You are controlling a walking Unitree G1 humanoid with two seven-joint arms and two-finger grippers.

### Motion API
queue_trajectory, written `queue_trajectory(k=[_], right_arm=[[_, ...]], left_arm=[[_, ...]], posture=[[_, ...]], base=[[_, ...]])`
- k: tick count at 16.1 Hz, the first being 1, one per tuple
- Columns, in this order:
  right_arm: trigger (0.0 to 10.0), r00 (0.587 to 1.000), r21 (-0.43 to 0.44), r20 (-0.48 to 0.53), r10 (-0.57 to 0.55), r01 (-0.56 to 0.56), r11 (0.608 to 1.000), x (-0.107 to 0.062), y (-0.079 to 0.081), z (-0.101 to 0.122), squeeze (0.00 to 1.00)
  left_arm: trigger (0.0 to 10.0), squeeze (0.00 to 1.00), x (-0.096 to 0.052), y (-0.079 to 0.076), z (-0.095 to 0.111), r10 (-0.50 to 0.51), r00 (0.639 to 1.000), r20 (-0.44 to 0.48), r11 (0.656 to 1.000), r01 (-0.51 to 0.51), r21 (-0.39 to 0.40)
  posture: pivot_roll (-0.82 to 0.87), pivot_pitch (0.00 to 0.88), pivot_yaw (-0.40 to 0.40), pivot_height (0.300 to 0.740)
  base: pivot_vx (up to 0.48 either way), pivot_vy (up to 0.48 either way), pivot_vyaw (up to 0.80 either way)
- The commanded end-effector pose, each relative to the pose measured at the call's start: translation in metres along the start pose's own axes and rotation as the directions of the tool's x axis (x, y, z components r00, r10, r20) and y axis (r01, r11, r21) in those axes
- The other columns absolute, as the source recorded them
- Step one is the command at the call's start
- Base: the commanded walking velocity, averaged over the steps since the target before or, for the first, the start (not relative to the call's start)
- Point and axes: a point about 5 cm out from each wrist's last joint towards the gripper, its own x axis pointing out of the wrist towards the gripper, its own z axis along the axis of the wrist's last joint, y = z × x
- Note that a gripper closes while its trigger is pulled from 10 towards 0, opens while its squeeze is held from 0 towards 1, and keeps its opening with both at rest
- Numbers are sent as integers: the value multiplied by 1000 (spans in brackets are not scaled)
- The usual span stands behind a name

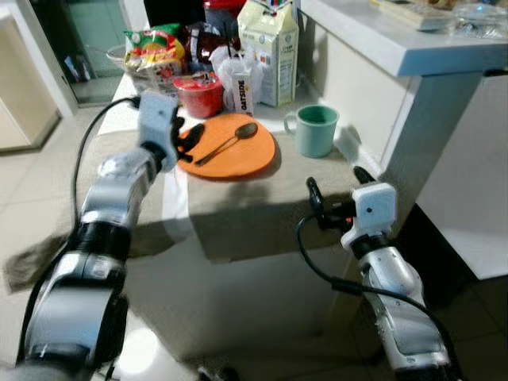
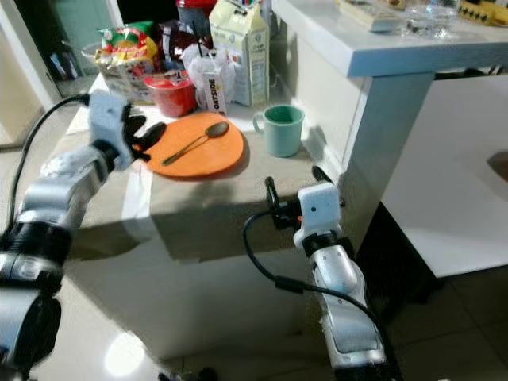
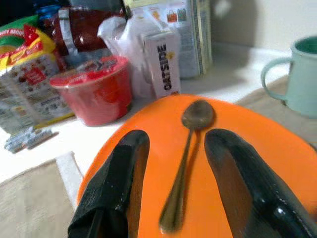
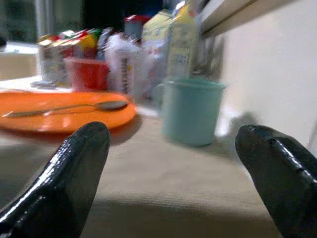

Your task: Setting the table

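Spoon (image 1: 228, 144) lay on plate (image 1: 255, 160), cup (image 1: 315, 130) at 3 o'clock; left gripper (image 3: 173, 186) spread astride handle for pickup, right gripper (image 4: 173, 163) spread, aimed at cup.

Lying on plate (image 1: 238, 159): spoon (image 1: 226, 144). Standing right of plate: mug (image 1: 315, 130). Standing behind plate: tub (image 1: 198, 94), carton (image 1: 268, 51), snack bag (image 1: 153, 49). All resting on table (image 1: 262, 210).
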Motion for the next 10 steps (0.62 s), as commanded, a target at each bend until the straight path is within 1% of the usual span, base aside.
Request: queue_trajectory(k=[1,2,3,4,5,7,8,9,10], right_arm=[[10000,1000,7,4,12,-12,1000,1,3,4,0],[10000,1000,9,0,11,-11,1000,-1,4,3,0],[10000,1000,10,-2,8,-8,1000,-3,4,4,0],[10000,1000,12,-1,3,-3,1000,-5,4,5,0],[10000,1000,11,-2,-13,13,1000,-5,3,6,0],[10000,999,10,-3,-34,34,999,-6,1,5,0],[10000,999,7,-1,-38,38,999,-6,1,6,0],[10000,999,1,4,-38,38,999,-3,1,7,0],[10000,999,0,4,-33,33,999,-2,2,7,0]], left_arm=[[10000,0,1,6,-7,1,998,-55,1000,-1,0],[10000,0,7,4,-6,-15,997,-74,1000,15,1],[10000,0,11,3,-1,-12,997,-71,1000,13,10],[10000,0,13,3,4,-7,999,-52,1000,8,14],[10000,0,14,1,9,-11,1000,-7,1000,11,-2],[10000,0,12,-4,8,-6,997,82,999,10,-44],[10000,0,11,-4,6,-3,995,100,999,7,-47],[10000,0,9,-7,-1,-11,994,109,1000,12,-8],[10000,0,8,-5,-1,14,992,125,999,-8,-50]], posture=[[-192,19,105,740],[-199,24,109,740],[-211,24,116,740],[-218,29,122,740],[-219,30,124,740],[-214,36,123,740],[-206,39,112,740],[-194,38,102,740],[-190,36,104,740]], base=[[0,0,0],[0,0,0],[0,0,0],[0,0,0],[0,0,0],[0,0,0],[0,0,0],[0,0,0],[0,0,0]])
